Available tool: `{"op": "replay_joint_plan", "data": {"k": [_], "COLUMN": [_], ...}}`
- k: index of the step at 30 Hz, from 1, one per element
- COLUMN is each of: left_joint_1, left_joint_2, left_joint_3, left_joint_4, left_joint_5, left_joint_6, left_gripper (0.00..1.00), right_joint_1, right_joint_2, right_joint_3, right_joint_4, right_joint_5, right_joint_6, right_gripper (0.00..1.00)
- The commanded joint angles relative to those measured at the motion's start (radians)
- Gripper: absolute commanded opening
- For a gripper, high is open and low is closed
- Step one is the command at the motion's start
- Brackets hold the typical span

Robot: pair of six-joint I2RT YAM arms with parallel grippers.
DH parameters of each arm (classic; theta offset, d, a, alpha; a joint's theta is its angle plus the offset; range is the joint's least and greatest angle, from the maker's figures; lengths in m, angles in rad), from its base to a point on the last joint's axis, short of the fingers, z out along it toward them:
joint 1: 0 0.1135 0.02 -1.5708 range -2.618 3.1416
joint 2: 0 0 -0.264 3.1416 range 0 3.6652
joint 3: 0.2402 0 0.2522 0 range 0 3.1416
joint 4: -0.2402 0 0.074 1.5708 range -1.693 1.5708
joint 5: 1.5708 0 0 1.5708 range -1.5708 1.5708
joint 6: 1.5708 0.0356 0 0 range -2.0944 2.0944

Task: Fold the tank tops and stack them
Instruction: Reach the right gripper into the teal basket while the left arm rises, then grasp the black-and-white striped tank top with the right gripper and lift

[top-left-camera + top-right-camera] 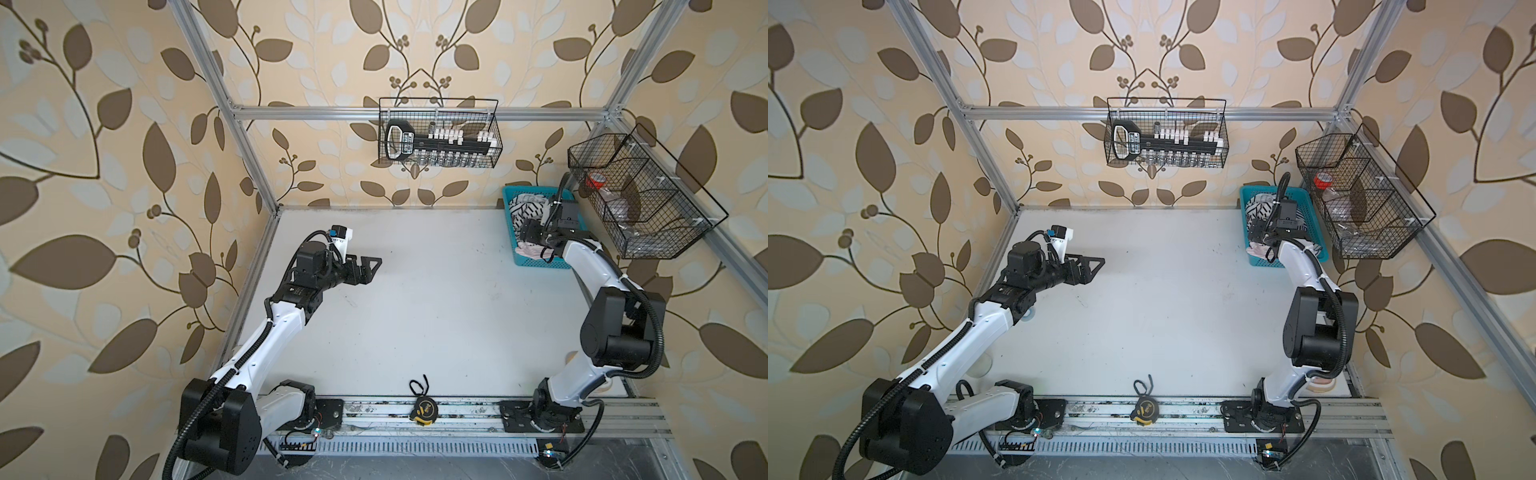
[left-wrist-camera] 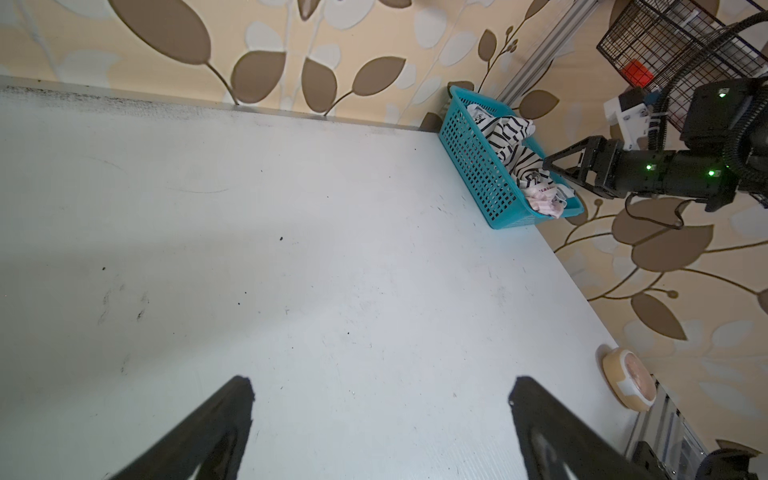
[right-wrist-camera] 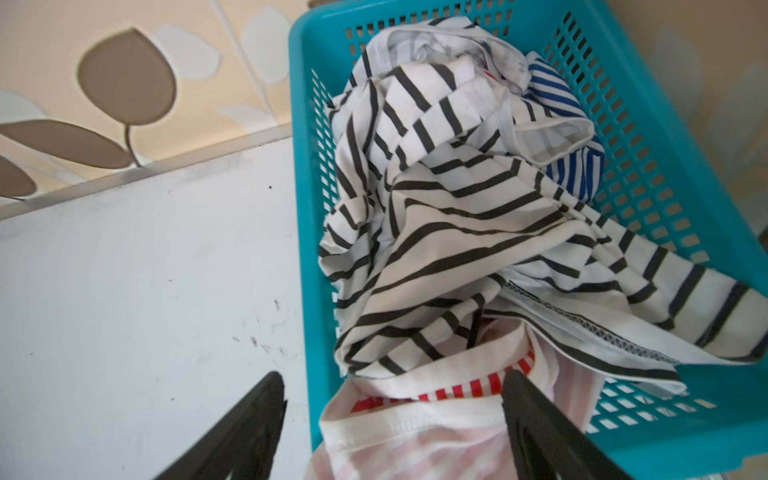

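The tank tops lie crumpled in a turquoise basket (image 3: pixel 665 166) at the table's far right corner (image 1: pixel 510 226). The black-and-white one (image 3: pixel 436 232) is on top. The navy-and-white one (image 3: pixel 573 166) peeks out behind it. The red-and-white one (image 3: pixel 415 428) hangs over the basket's near wall. My right gripper (image 3: pixel 393 378) is open and above the clothes in the basket. My left gripper (image 2: pixel 381 384) hovers open and empty over the bare table on the left (image 1: pixel 372 266).
The white table (image 1: pixel 415 311) has a yellow-black tape measure (image 1: pixel 424 409) at its front edge. A roll of beige tape (image 2: pixel 627 384) sits at the right edge. Black wire baskets hang on the back rail (image 1: pixel 440 133) and the right rail (image 1: pixel 640 199).
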Motion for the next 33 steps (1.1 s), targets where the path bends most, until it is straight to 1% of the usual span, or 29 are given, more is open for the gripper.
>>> {"op": "replay_joint_plan", "data": {"k": [1, 4, 8, 13, 19, 21, 23, 26, 27, 33], "left_joint_1": [-0.012, -0.013, -0.015, -0.015, -0.016, -0.016, -0.016, -0.016, -0.016, -0.018], "left_joint_2": [-0.027, -0.030, -0.030, -0.026, -0.028, -0.029, -0.030, -0.030, -0.030, -0.040], "left_joint_3": [0.030, 0.027, 0.024, 0.026, 0.026, 0.024, 0.024, 0.024, 0.024, 0.021], "left_joint_4": [0.004, 0.003, 0.000, 0.000, -0.009, -0.009, -0.009, -0.008, -0.008, -0.005], "left_joint_5": [0.028, 0.022, 0.016, 0.014, 0.009, 0.006, 0.007, 0.008, 0.009, 0.011], "left_joint_6": [-0.010, -0.010, -0.009, -0.009, -0.004, -0.002, -0.003, -0.004, -0.003, -0.006], "left_gripper": [0.99, 0.99, 0.99, 0.99, 0.99, 0.99, 0.99, 0.99, 0.99, 0.99], "right_joint_1": [0.000, 0.000, 0.000, 0.000, 0.000, 0.001, 0.000, 0.001, 0.002, 0.032], "right_joint_2": [0.045, 0.077, 0.108, 0.144, 0.165, 0.165, 0.160, 0.137, 0.129, 0.060], "right_joint_3": [0.055, 0.075, 0.094, 0.117, 0.124, 0.124, 0.124, 0.116, 0.113, 0.098], "right_joint_4": [-0.021, -0.023, -0.018, -0.018, -0.011, -0.011, -0.012, -0.010, -0.009, -0.012], "right_joint_5": [-0.016, -0.027, -0.014, -0.015, -0.035, -0.031, -0.027, -0.032, -0.031, -0.001], "right_joint_6": [0.022, 0.033, 0.041, 0.044, 0.052, 0.050, 0.049, 0.047, 0.047, 0.023], "right_gripper": [0.74, 0.69, 0.65, 0.54, 0.35, 0.25, 0.13, 0.02, 0.00, 0.00]}}
